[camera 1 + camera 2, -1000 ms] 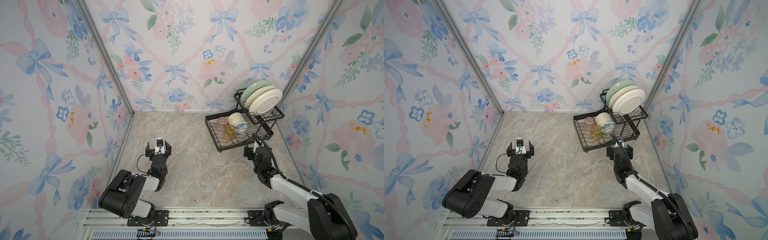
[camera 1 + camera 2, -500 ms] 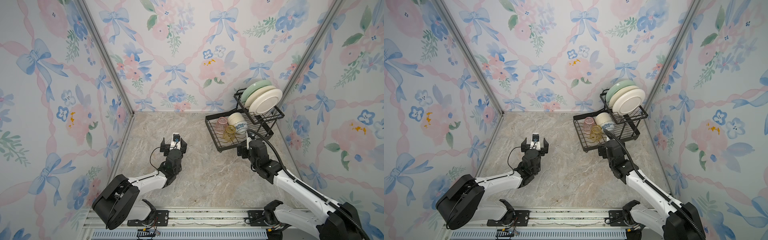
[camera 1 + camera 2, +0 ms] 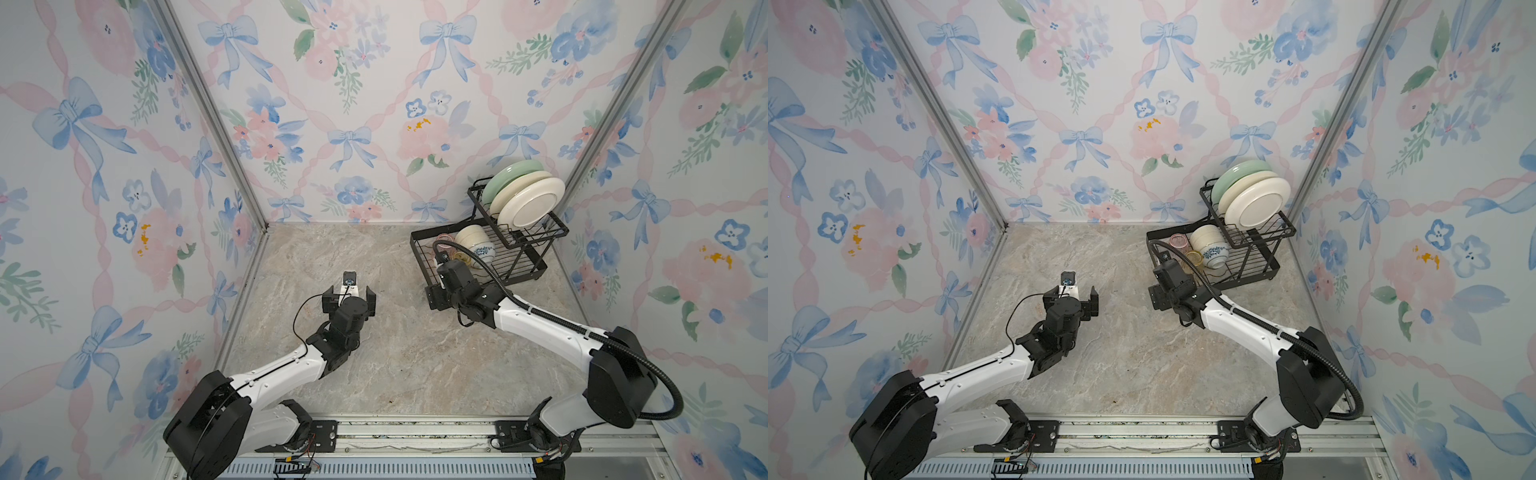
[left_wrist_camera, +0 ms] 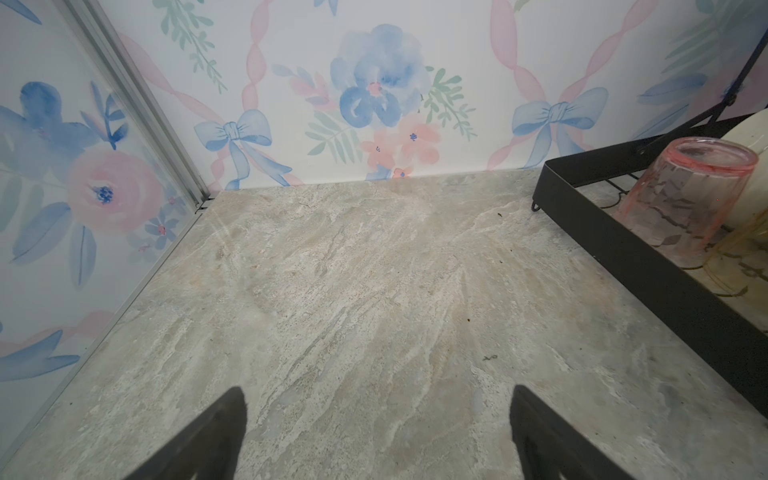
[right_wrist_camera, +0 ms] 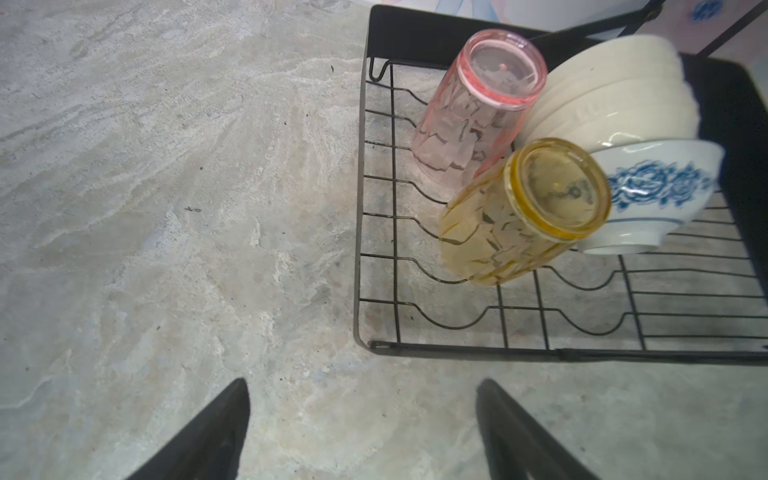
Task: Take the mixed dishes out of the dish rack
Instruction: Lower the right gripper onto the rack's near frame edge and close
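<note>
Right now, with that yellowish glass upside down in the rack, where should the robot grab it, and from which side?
Across the faceted sidewall of the amber tumbler, just below its upturned base. It sits tilted beside the blue-patterned bowl, with the pink tumbler behind, so I'd come from the open near corner of the dish rack, where the right gripper hovers, jaws apart.

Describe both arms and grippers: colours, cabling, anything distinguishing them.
Both arms have white links and black joint housings: left arm, right arm. The left gripper and right gripper have black tapered fingers. A thin black cable loops at the left wrist; a thick ribbed black hose runs along the right arm.
</note>
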You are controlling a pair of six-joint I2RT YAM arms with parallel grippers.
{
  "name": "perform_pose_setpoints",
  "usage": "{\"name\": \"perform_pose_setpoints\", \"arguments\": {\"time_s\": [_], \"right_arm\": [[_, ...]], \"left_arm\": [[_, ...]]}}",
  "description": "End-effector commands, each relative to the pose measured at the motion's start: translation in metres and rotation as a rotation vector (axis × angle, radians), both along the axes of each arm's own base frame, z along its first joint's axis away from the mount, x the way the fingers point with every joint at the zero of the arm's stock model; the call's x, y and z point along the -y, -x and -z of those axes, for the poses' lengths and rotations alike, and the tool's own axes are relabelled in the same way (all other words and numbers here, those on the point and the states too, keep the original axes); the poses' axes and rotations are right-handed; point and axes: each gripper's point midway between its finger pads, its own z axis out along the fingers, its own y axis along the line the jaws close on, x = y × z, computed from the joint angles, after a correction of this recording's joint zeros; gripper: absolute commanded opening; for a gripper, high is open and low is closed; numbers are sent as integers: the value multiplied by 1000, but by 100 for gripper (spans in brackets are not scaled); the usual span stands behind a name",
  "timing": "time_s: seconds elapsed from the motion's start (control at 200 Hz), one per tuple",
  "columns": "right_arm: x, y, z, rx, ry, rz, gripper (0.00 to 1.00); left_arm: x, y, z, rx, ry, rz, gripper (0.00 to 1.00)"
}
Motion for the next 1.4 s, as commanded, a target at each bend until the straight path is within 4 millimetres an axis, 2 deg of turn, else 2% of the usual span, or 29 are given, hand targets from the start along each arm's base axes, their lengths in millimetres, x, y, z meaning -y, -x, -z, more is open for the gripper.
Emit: {"name": "perform_pose_setpoints", "arguments": {"time_s": [0.0,0.045,0.05,0.07,0.17,0.265,0.36,0.53,0.705,0.925,1.08,1.395], "right_arm": [[-19,1,5,-77,-32,-23,80],[-22,-2,4,-88,-35,-20,77],[-23,-3,12,-103,-24,-18,76],[-24,-4,15,-112,-20,-15,75],[-28,-11,20,-125,-18,-2,73],[-36,-17,25,-149,-53,-23,64],[-39,-22,29,-173,-60,-27,63],[-31,-31,35,-202,-31,3,63],[-19,-38,39,-201,-15,44,63],[-10,-43,57,-235,35,83,61],[-14,-46,63,-246,24,84,57],[-17,-51,71,-271,50,83,54]], "left_arm": [[-10,8,13,-32,-20,-25,98],[-11,9,13,-31,-15,-23,98],[-11,9,13,-31,-13,-22,98],[-11,10,13,-31,-6,-20,98],[-9,13,12,-35,59,21,98],[-12,15,14,-38,122,28,98],[-17,16,22,-56,139,25,98],[-24,15,39,-100,116,10,98],[-22,14,39,-102,119,21,98],[-17,17,50,-131,134,49,98],[-11,17,51,-140,147,71,98],[-14,19,49,-128,152,65,98]]}}
